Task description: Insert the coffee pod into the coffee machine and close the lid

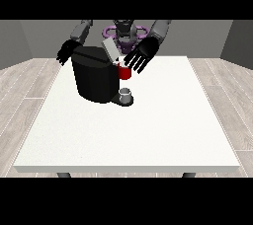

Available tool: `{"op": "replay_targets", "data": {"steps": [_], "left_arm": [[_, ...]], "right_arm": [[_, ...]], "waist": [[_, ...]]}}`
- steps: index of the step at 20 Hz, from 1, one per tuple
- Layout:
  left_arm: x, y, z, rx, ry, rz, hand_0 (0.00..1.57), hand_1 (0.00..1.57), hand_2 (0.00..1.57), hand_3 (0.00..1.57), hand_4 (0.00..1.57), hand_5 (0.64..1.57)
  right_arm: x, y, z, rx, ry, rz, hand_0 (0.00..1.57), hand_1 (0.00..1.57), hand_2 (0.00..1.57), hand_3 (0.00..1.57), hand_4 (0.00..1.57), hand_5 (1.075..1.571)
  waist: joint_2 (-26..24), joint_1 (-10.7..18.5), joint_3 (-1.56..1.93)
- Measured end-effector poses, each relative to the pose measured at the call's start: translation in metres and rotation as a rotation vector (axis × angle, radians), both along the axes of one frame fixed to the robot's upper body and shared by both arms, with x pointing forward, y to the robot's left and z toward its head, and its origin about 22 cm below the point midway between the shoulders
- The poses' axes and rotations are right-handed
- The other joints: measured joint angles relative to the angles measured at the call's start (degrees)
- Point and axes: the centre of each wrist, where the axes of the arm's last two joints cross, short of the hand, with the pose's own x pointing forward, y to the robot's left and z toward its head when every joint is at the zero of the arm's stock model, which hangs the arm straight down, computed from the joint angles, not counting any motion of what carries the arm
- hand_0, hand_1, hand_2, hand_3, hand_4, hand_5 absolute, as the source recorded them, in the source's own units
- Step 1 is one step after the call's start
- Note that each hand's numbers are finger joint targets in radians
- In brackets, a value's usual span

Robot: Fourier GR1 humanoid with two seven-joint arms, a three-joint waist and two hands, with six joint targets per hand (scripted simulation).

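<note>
Nearest, a small grey cup (126, 94) sits on the coffee machine's black base. Behind it, upper centre, the black coffee machine (94, 78) has its lid (109, 50) raised over the red pod holder (124, 72). I cannot see the pod. The hand at the view's right (142, 54) hovers spread above; a crooked pod could jam the lid. The hand at the view's left (65, 51) hangs relaxed.

Grey, boxy forearm shells (159, 30) ending in glossy black hands, one at the view's right (142, 54) with slim black fingers (132, 63), one at the view's left (65, 51), plus a dark grey torso (124, 35) ringed by purple loops (141, 31).
</note>
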Motion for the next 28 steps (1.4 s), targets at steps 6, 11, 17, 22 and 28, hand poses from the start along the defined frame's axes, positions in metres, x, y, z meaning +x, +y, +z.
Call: {"op": "replay_targets", "data": {"steps": [6, 11, 17, 22, 28], "left_arm": [[0.0, 0.001, -0.006, 0.051, 0.035, 0.002, 0.0, 0.0, 0.0, 0.0, 0.0, 1.571], [0.0, -0.005, -0.012, 0.055, 0.059, -0.014, 0.0, 0.0, 0.0, 0.0, 0.0, 1.571], [-0.003, 0.008, -0.028, 0.045, 0.102, -0.003, 0.0, 0.0, 0.0, 0.0, 0.0, 1.571], [-0.006, 0.004, -0.049, -0.028, 0.14, -0.019, 0.0, 0.0, 0.0, 0.0, 0.0, 1.571], [-0.014, -0.002, -0.101, -0.38, 0.214, -0.023, 0.0, 0.0, 0.0, 0.0, 0.24, 1.571]], "right_arm": [[-0.002, -0.007, -0.005, -0.01, 0.019, -0.005, 0.0, 0.0, 0.0, 0.0, 0.38, 1.571], [-0.005, -0.005, -0.014, -0.001, 0.032, -0.017, 0.0, 0.0, 0.0, 0.0, 0.36, 1.571], [-0.019, -0.006, -0.027, 0.015, 0.074, -0.015, 0.0, 0.0, 0.0, 0.0, 0.39, 1.571], [-0.026, -0.017, -0.035, 0.029, 0.091, -0.044, 0.0, 0.0, 0.0, 0.0, 0.4, 1.571], [-0.044, -0.032, -0.052, 0.035, 0.144, -0.067, 0.0, 0.0, 0.0, 0.0, 0.43, 1.571]], "waist": [[-0.68, -0.03, -0.05], [-2.35, 1.07, -0.06], [-5.72, 1.56, -0.08], [-8.85, 3.47, -0.08], [-15.35, 6.62, -0.13]]}}
